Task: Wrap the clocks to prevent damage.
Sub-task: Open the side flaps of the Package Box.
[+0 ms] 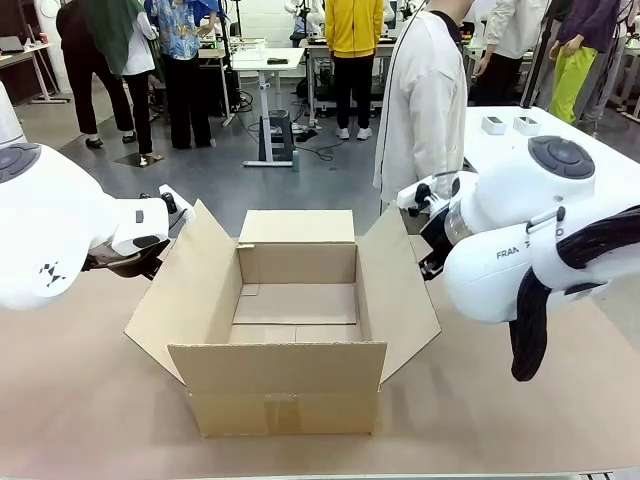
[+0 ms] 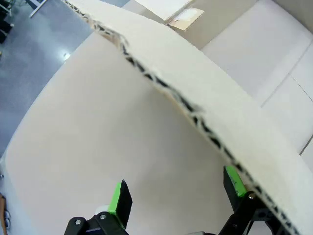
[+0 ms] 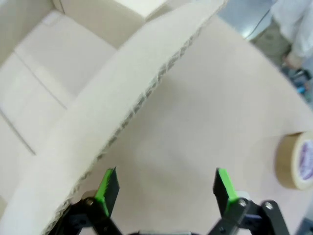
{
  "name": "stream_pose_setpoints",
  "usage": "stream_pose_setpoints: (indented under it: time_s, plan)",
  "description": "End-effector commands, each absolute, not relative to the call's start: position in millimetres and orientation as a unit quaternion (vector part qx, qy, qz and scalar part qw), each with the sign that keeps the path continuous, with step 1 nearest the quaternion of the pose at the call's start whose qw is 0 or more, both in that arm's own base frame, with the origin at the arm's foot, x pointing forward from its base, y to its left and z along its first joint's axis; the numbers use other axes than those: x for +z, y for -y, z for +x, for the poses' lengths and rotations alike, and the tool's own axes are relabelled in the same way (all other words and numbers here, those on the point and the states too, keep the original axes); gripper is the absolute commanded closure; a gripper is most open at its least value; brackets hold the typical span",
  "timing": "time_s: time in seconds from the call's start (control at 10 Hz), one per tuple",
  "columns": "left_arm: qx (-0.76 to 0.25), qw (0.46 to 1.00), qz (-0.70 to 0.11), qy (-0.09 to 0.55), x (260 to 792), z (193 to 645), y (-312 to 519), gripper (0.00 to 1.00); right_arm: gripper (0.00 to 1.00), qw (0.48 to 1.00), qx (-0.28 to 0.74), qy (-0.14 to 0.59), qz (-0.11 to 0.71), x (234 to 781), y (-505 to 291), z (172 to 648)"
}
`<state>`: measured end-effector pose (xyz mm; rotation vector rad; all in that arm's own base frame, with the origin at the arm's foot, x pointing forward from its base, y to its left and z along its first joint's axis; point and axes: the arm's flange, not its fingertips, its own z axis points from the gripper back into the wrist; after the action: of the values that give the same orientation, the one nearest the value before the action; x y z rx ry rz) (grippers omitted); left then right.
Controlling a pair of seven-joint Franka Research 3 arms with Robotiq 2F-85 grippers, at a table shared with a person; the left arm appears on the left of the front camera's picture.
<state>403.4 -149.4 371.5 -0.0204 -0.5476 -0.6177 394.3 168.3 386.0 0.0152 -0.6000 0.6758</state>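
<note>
The clocks are out of view. An open cardboard box (image 1: 295, 300) stands mid-table with all flaps out and nothing inside. My left arm (image 1: 60, 235) is beside its left flap (image 2: 195, 93). The left gripper (image 2: 177, 192) is open over the table, and its right fingertip (image 2: 234, 180) is close under the flap's edge. My right arm (image 1: 520, 245) is beside the right flap (image 3: 122, 103). The right gripper (image 3: 166, 185) is open and holds nothing, and its left fingertip (image 3: 108, 185) is next to that flap's edge.
A roll of brown tape (image 3: 298, 161) lies on the table to the right of my right gripper. A person in a white shirt (image 1: 425, 100) stands at the far side. Two small white boxes (image 1: 510, 124) sit on a table at the back right.
</note>
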Motion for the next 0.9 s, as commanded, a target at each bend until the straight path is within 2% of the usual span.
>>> stream_pose_setpoints:
  time_s: [0.0,0.2,0.4,0.7,0.8]
  plan:
    - [-0.332,0.911,-0.027,0.245,416,397,153,0.00,0.00,0.889,0.320,0.325,-0.026,460,-166,367]
    - [-0.319,0.917,-0.005,0.240,479,378,153,0.00,0.00,0.913,0.262,0.300,-0.085,526,-143,357]
    - [-0.319,0.917,0.051,0.234,552,374,156,0.00,0.00,0.922,0.222,0.297,-0.113,590,-127,336]
    - [-0.308,0.914,0.079,0.250,611,330,159,0.00,0.00,0.921,0.248,0.277,-0.113,626,-122,297]
    - [-0.292,0.915,0.079,0.268,626,327,163,0.00,0.00,0.920,0.229,0.298,-0.113,621,-111,312]
